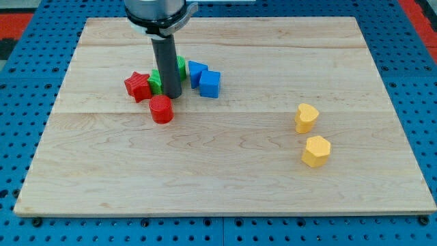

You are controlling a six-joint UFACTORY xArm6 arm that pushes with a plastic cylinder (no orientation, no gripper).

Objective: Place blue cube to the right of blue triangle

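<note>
The blue cube (210,84) sits on the wooden board at the upper left of centre. The blue triangle (196,71) touches it on its upper left side. My tip (171,95) is at the end of the dark rod, left of both blue blocks, about a block's width from the cube. It stands in front of a green block (156,83) and just behind the red cylinder (162,109). Part of the green blocks is hidden behind the rod.
A red star (138,86) lies left of the rod. A second green block (181,66) peeks out right of the rod. A yellow heart (306,117) and a yellow hexagon (316,151) lie at the right. The board (225,171) is ringed by blue pegboard.
</note>
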